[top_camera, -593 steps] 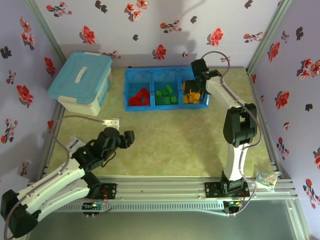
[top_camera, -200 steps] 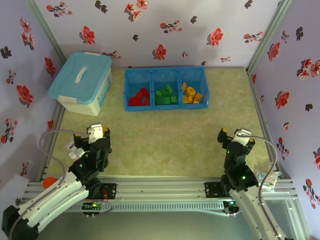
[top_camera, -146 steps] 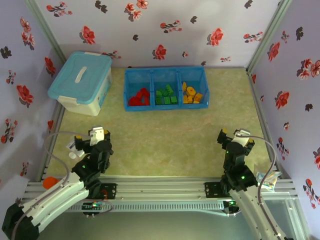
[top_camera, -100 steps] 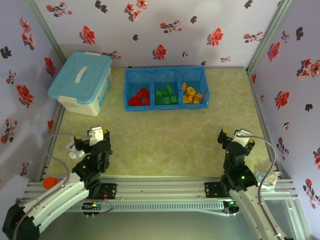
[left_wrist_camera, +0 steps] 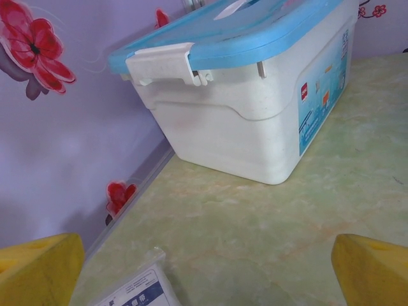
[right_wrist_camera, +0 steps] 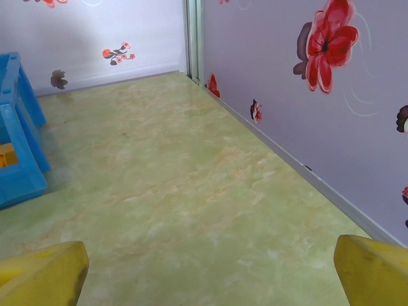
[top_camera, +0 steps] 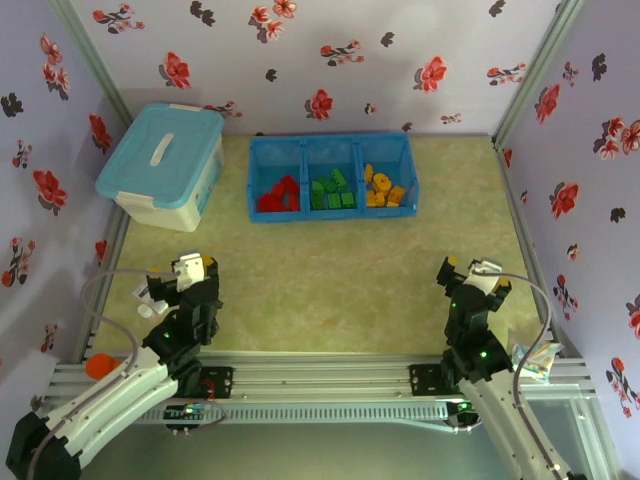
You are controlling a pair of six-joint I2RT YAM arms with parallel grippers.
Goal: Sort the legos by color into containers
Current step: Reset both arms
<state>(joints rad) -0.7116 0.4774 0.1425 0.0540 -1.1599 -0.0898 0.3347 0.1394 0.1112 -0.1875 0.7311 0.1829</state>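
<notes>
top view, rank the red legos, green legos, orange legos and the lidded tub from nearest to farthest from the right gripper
From the right gripper, near right:
1. orange legos, right end of the blue tray
2. green legos, tray's middle
3. red legos, tray's left end
4. lidded tub, far left by the wall

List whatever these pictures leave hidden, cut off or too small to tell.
- Top view: the bricks in the tray are too small and heaped to count.
- Top and left wrist views: the tub has its lid on, hiding its inside.
- Right wrist view: the tray is cut off by the left edge.
- Left wrist view: a printed sheet is cut by the bottom edge, its print too small to read.
</notes>
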